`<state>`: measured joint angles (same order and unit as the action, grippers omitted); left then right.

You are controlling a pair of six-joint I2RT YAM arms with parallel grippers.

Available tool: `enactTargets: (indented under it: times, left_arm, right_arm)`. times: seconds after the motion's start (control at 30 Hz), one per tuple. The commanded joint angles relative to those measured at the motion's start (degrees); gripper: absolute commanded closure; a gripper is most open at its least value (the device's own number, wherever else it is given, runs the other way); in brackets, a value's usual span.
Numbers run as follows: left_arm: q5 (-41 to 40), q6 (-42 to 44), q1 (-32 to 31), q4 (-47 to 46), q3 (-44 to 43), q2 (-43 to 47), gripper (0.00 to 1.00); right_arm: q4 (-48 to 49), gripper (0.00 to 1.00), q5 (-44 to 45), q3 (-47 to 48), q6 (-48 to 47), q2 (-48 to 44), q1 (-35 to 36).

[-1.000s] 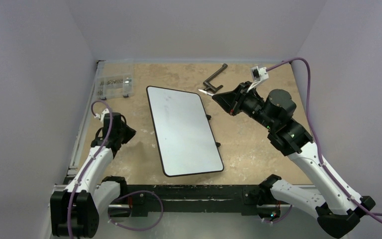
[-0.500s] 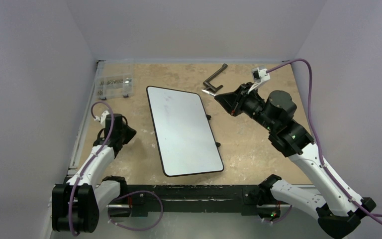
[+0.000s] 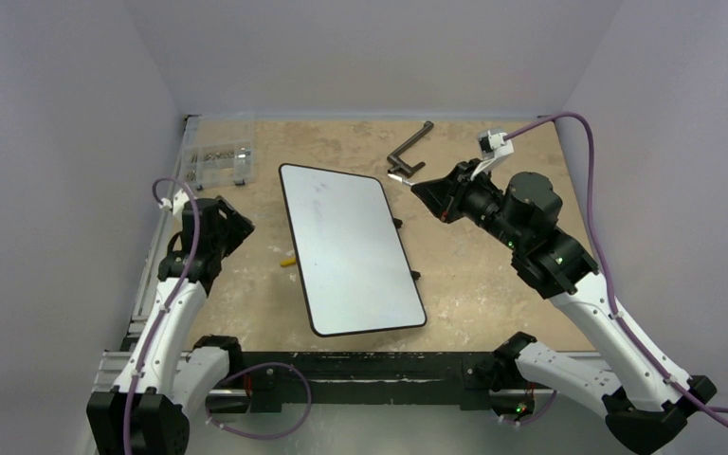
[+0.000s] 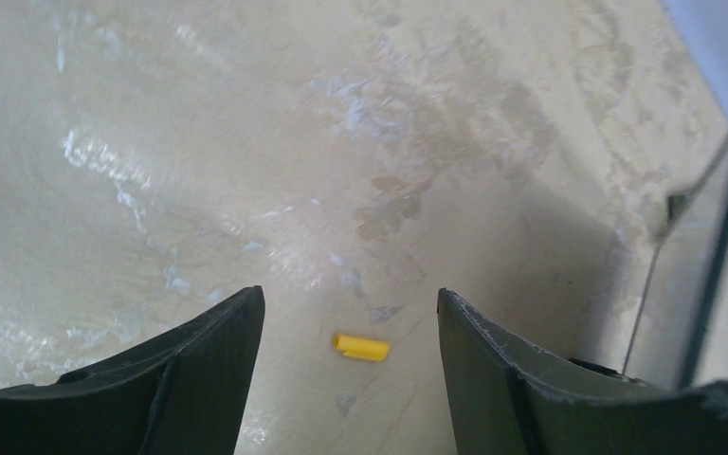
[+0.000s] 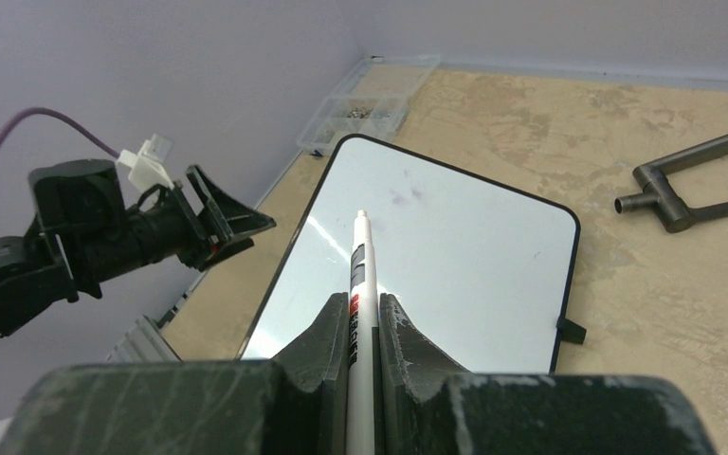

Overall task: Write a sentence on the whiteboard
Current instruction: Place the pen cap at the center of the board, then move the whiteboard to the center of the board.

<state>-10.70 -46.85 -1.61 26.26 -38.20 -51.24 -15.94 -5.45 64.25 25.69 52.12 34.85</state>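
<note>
The whiteboard [image 3: 351,248] is propped up at a slant in the middle of the table, turned at an angle. It also shows in the right wrist view [image 5: 464,256], and its edge shows in the left wrist view [image 4: 706,256]. No orange-yellow sentence shows on it, only faint smudges. My right gripper [image 3: 431,192] [image 5: 364,299] is shut on a white marker [image 5: 360,265], held above the board's far right corner with its tip [image 3: 398,177] pointing over the board. My left gripper [image 3: 239,227] [image 4: 349,294] is open and empty, left of the board, above a small yellow cap [image 4: 360,347] [image 3: 288,261] on the table.
A clear plastic parts box [image 3: 216,163] [image 5: 370,100] stands at the far left by the wall. A dark metal crank-shaped tool [image 3: 412,147] [image 5: 687,185] lies at the far right of the board. Lilac walls close in on three sides.
</note>
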Motion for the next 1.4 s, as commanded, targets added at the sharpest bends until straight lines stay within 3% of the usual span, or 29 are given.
enactTargets:
  times: [0.0,0.13,0.3,0.37,0.63,1.07,1.37]
  left_arm:
    - [4.04,7.58,0.39,1.59,-6.27,2.19,0.37]
    - [15.58,12.30,0.44,1.82,-9.92,1.36,0.43]
    - [22.66,14.10,0.39,3.43,-11.55,0.47,0.51]
    - [26.79,14.50,0.40,2.89,-11.44,-0.59,0.58]
    - [40.38,12.31,0.38,-6.01,-9.38,-7.54,0.68]
    - [41.05,13.64,0.38,-3.61,-10.86,-4.23,0.67]
    - [45.57,12.58,0.31,-7.47,-9.23,-8.58,0.78]
  right_arm:
    - [0.80,1.00,0.53,1.08,-1.76,0.06,-0.06]
    - [-1.43,1.00,1.77,2.86,-3.63,0.09,-0.12]
    - [-4.29,1.00,3.48,5.45,-5.46,-0.42,-0.11]
    - [-4.88,1.00,3.67,5.70,-5.52,-0.76,-0.12]
    - [-5.84,1.00,3.61,5.18,-5.32,-2.02,-0.11]
    - [-6.11,1.00,3.56,4.83,-5.63,-2.39,-0.17]
    - [-6.01,1.00,3.52,4.53,-5.71,-2.42,-0.05]
